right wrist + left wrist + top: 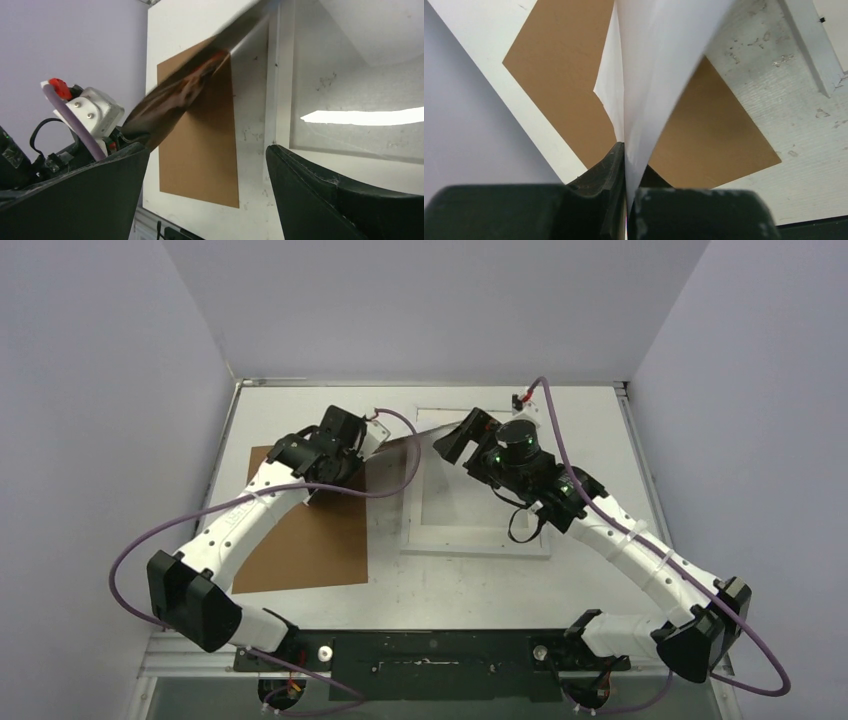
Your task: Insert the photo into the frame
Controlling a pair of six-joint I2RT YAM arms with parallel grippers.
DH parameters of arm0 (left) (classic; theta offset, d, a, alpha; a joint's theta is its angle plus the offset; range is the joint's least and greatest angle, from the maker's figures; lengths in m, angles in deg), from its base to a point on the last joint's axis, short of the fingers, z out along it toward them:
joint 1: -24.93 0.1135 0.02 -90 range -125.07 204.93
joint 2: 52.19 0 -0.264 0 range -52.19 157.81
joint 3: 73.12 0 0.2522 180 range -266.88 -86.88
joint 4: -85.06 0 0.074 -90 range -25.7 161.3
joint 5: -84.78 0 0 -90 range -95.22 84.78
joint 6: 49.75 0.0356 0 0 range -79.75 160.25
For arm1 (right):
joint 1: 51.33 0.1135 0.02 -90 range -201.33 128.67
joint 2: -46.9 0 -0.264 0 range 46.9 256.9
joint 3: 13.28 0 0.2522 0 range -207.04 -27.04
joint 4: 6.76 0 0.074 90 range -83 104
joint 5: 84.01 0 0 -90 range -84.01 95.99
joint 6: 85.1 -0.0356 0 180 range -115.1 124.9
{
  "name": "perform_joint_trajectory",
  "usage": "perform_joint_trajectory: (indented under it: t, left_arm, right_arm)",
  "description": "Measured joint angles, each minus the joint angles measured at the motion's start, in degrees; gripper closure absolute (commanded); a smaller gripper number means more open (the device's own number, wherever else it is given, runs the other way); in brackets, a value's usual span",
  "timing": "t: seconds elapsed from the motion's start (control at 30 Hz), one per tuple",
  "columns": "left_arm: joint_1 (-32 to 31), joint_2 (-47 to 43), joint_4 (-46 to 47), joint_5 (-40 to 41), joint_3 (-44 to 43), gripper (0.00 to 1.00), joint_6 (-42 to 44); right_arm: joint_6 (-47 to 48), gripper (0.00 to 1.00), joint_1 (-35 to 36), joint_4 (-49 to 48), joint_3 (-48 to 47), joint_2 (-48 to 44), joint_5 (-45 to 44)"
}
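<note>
Brown cardboard board (310, 540) lying left of thin white rectangular frame (478, 543), glossy dark mountain-scene photo (170, 102) tilted above board, clamped in left gripper (625, 150), right gripper (207, 150) spread wide over frame

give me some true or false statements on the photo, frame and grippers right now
1. The left gripper is shut on the photo. True.
2. The photo lies flat in the frame. False: it is held up in the air, not yet in the frame.
3. The right gripper is open. True.
4. The cardboard rests on the frame. False: it lies on the table, left of the frame in the top view.
5. The right gripper holds the frame. False: it holds nothing.
</note>
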Motion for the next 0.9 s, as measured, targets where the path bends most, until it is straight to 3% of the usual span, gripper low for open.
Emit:
perform_joint_trajectory:
  t: [0.37,0.6,0.9]
  left_arm:
    - [-10.9,-4.7,3.0,2.0,6.7,1.0,-1.9]
    - [-13.2,-4.7,3.3,2.3,9.1,1.0,-1.9]
    - [-14.2,-3.6,3.3,2.2,8.9,1.0,-1.6]
  right_arm:
    - [-7.2,0.1,2.2,-3.9,6.4,0.6,2.2]
    - [-8.3,0.1,2.2,-7.0,6.4,1.0,2.2]
    - [-10.5,0.21,2.3,-9.6,8.7,1.2,1.9]
